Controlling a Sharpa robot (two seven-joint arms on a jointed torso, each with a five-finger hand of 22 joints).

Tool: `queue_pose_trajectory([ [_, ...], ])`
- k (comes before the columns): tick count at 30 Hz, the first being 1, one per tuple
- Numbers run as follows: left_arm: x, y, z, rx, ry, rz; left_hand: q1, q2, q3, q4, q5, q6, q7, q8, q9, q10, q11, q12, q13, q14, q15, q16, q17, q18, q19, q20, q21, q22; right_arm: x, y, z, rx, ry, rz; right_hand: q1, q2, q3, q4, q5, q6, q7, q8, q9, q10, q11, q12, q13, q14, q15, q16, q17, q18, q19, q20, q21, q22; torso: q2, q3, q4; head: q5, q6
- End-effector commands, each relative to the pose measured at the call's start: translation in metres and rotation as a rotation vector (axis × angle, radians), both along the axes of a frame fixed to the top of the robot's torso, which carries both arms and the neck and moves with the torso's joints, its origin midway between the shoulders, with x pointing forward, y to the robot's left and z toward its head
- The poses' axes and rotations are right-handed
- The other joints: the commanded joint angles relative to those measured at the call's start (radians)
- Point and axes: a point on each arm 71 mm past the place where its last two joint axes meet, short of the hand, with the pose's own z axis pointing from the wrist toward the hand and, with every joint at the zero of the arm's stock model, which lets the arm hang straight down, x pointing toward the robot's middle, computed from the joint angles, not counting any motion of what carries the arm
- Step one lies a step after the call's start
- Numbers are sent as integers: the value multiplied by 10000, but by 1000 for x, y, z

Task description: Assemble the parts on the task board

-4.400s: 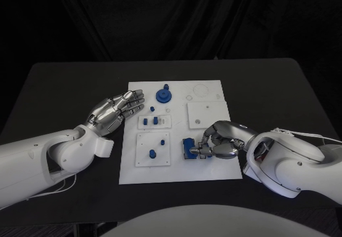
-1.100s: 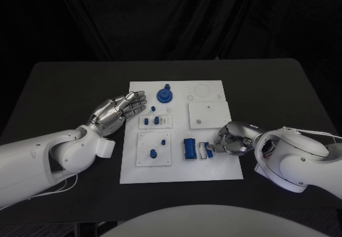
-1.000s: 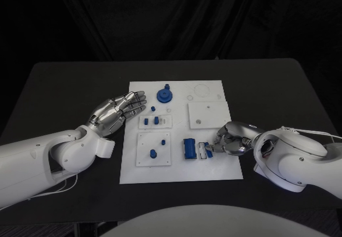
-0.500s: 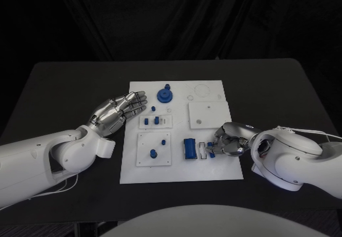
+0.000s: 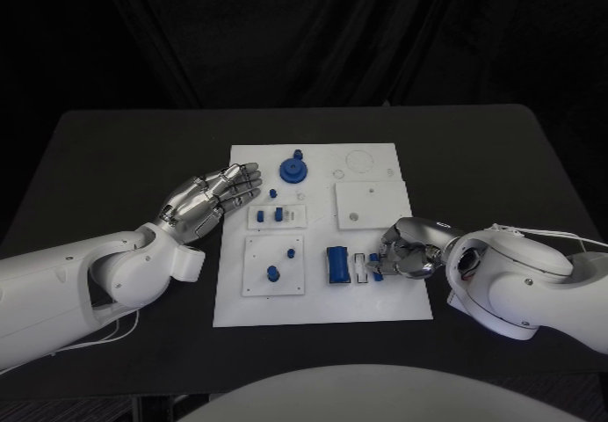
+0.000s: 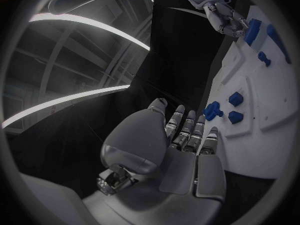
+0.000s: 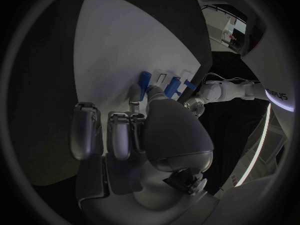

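A small blue part (image 5: 376,274) lies on the board between the fingers of the right robot hand (image 5: 408,253).

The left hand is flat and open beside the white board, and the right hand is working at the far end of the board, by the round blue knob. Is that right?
Not quite. The left hand is open beside the white board, but the head view shows the right hand at the board's near right part, by the blue block, not by the round blue knob.

A black table (image 5: 126,158) stands before a black curtain (image 5: 304,53) hanging in folds behind it. Overhead, long curved light strips (image 6: 81,22) glow.
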Motion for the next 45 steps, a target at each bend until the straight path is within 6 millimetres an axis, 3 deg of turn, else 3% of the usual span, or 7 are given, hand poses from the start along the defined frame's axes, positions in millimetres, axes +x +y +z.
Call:
queue_pose_trajectory([
  [1,-1,-1,0,-155,-37,-140,46,-53,66,14,36,50,926,33,9,30,25,49,12,1,75,44,9,-113,66,31,55,8,-1,-5,-2,-984,-215,-44,20,-72,5,66,49,-117,22,-82,-28,1024,-2,15,2632,1043,6,25,2634,-57,207,-16,-48,1989,1,1,-2,-12,2],
  [19,-2,0,-1,-152,4,-139,37,-53,73,17,33,52,934,36,8,32,32,49,12,3,83,56,9,-120,72,31,58,11,-1,-3,5,-3882,-2017,1520,-38,-290,-23,113,150,-316,200,-528,-320,1024,152,15,2632,1035,131,4,2599,-40,163,86,-149,1959,-2,1,-7,22,2],
  [26,-2,0,-1,-158,10,-150,34,-55,75,16,32,50,936,36,8,37,35,60,13,3,85,55,9,-123,70,31,56,8,-1,-2,3,-4326,-1903,1744,-199,-337,-48,129,184,-382,306,-860,-532,1024,238,15,2632,1034,206,2,2594,-26,133,155,-223,1938,0,0,0,-28,2],
  [36,-2,0,-2,-159,27,-170,30,-59,79,15,32,70,939,42,10,47,41,80,15,4,89,60,9,-127,74,31,58,10,1,1,1,-4573,-1847,1916,-398,-455,-80,114,241,-584,542,-1584,-1012,1024,440,15,2632,1017,374,-40,2525,18,42,309,-449,1873,1,-1,-3,29,2],
  [39,-2,0,-2,-161,30,-177,30,-59,79,15,32,70,939,42,10,47,41,80,15,4,89,60,9,-127,74,31,58,10,2,2,1,-4591,-1855,1938,-366,-448,-54,94,286,-607,559,-1668,-1076,1024,456,15,2632,1017,390,-42,2522,26,29,327,-484,1863,3,0,-1,35,2],
  [44,-3,-1,-2,-164,35,-187,30,-59,79,15,32,70,939,42,10,47,41,80,15,4,89,60,9,-127,74,31,58,10,3,3,0,-4511,-1843,1904,-75,-505,122,-6,1089,-554,613,-1910,-1301,1024,507,15,2632,1017,435,-41,2524,37,14,380,-535,1854,2,1,2,30,2],
  [45,-3,-1,-2,-164,36,-188,30,-59,79,15,32,70,939,42,10,47,41,80,15,4,89,60,9,-127,74,31,58,10,3,2,0,-4354,-1789,1816,119,-484,286,-68,1816,-451,604,-1942,-1359,1024,504,15,2632,1019,429,-36,2533,32,26,381,-512,1864,-1,2,1,37,2],
])
